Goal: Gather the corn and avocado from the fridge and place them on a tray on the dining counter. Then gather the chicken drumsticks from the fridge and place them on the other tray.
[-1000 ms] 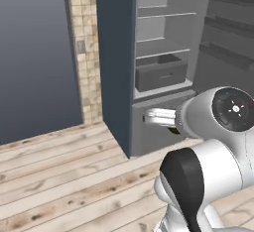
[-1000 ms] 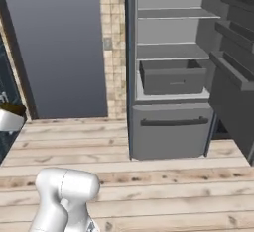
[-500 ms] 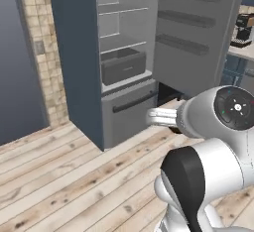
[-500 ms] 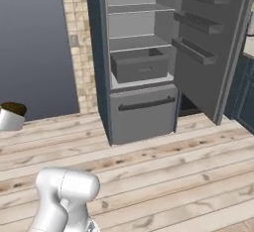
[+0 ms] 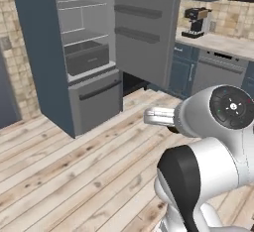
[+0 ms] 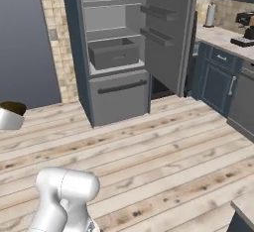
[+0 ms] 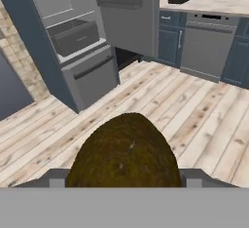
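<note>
A dark brown-green avocado (image 7: pixel 124 149) bulges at the bottom of the hand view, and my gripper (image 7: pixel 124 179) is shut on it, with a grey fingertip on each side. From the right base view the gripper (image 6: pixel 10 116) hangs at the left edge with the avocado's dark top (image 6: pixel 13 108) showing. In the left base view the hand (image 5: pixel 159 116) pokes out from behind the arm's big joint. The open fridge (image 5: pixel 82 57) stands ahead to the left, well beyond the hand. The corn, drumsticks and trays are out of view.
The fridge door (image 6: pixel 166 28) stands swung open to the right, and a grey drawer (image 6: pixel 114 52) sits on a shelf. Blue cabinets and a dishwasher (image 7: pixel 206 51) run along the right, with a coffee machine (image 5: pixel 196 20) on top. A pale counter corner (image 6: pixel 245 207) shows low right. Wooden floor (image 6: pixel 163 142) lies ahead.
The whole scene has slid left in both base views, bringing the cabinets into sight: the camera has turned right with the base. The gripper's hold looks unchanged.
</note>
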You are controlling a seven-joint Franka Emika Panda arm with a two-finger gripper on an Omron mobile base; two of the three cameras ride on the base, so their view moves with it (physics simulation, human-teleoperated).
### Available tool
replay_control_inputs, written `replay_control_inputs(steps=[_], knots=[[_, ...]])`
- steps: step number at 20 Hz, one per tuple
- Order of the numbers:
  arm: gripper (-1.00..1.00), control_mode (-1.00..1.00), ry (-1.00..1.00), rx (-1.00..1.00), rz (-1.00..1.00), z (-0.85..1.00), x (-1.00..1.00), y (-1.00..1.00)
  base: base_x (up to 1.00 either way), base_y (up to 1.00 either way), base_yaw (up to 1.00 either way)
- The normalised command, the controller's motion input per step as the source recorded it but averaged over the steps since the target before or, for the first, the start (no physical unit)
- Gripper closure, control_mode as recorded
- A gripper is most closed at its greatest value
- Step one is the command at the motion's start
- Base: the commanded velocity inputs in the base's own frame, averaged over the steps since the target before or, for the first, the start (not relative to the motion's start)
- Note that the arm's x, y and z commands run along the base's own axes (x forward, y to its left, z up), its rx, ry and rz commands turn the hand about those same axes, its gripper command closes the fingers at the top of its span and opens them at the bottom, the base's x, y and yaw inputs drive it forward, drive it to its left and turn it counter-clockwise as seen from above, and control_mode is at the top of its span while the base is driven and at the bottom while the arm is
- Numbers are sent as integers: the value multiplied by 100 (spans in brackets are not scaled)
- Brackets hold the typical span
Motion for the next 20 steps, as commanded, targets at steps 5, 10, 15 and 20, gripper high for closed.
replay_control_inputs(steps=[5,10,15,20], knots=[[100,100,0,0,0,0,0,0,-100,-51,-23],[100,100,0,0,0,0,0,0,-98,-72,-20],[100,100,0,0,0,0,0,0,-90,-92,-18],[100,100,0,0,0,0,0,0,-85,-100,-15]])
